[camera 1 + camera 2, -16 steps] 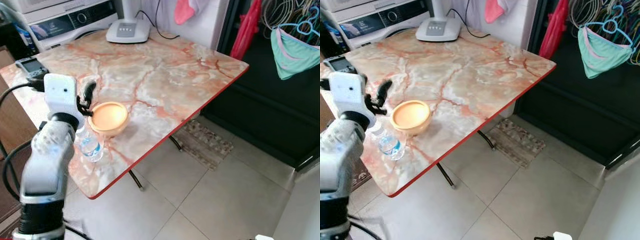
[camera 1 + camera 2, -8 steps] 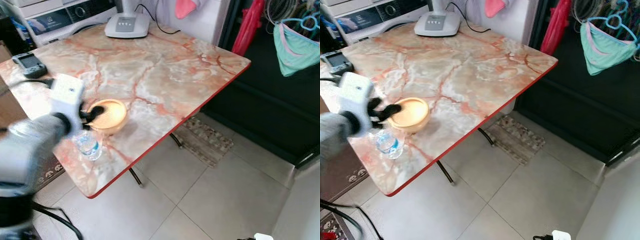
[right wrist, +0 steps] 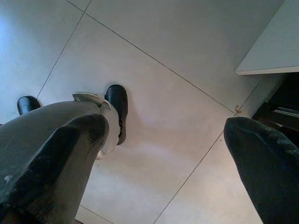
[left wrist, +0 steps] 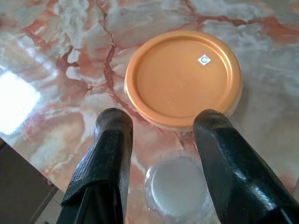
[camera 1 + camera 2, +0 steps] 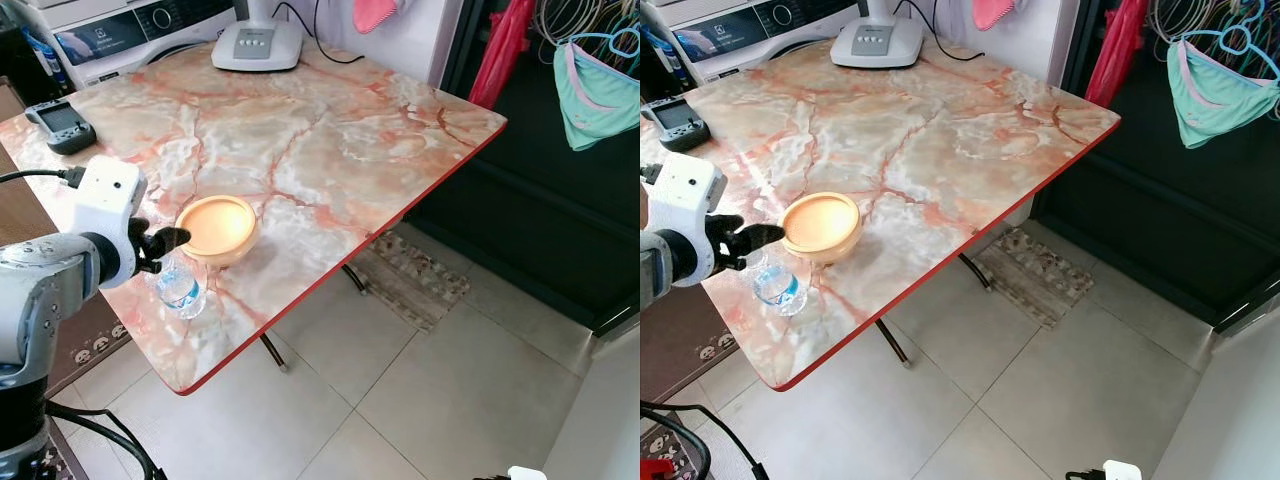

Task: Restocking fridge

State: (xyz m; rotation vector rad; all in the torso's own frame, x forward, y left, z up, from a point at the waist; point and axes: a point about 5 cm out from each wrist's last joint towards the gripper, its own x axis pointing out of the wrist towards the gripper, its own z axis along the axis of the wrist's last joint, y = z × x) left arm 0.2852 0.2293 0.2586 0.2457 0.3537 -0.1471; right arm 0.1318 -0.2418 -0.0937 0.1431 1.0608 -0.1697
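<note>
- The left end effector hovers low over the near-left part of the marble-patterned bench, its two black fingers spread apart and holding nothing
- A small clear water bottle with a blue label stands upright on the bench just beneath that end effector; from the left wrist view its round cap sits between the two fingers, below them, not gripped
- An orange bowl-shaped container with a flat orange lid rests on the bench just beside the bottle, on the side farther from the robot; a tiny square sticker marks the lid
- The right end effector hangs idle over the tiled floor, fingers wide apart; a grey leg with a black shoe of the robot shows below it
- A handheld device with a screen lies at the far left corner of the bench, and a white fan base stands at the far edge
- A small patterned mat lies on the floor under the bench's right side
- A turquoise garment hangs on a hanger against the dark opening at the right
</note>
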